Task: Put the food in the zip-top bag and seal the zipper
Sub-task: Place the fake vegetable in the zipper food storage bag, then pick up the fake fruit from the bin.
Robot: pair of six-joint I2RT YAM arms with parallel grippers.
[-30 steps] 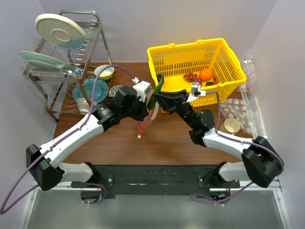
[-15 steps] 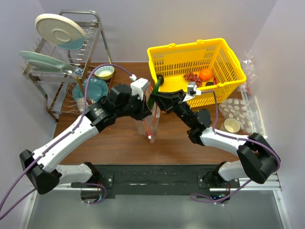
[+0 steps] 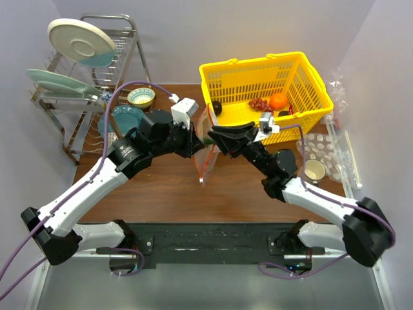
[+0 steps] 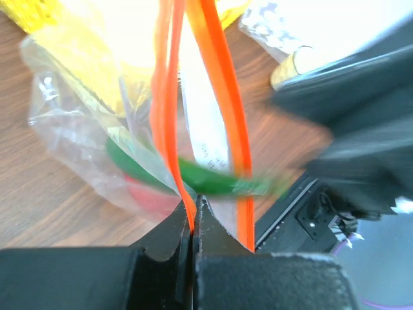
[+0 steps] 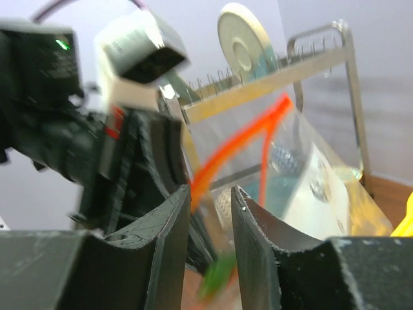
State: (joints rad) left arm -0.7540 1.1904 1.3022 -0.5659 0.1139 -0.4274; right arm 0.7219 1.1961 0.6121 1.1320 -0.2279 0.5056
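Orange-red zipper sits pinched tight in the left hand, plain only from the left wrist; long green vegetable inside the zip-top bag, mid-table; right hand at the bag's mouth, fingers narrowly apart, grip unclear.

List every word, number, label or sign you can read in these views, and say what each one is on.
Nothing can be read in any view.
White label on the zip-top bag: faint dark print shows in the left wrist view, too blurred to read.
Yellow basket: no lettering visible.
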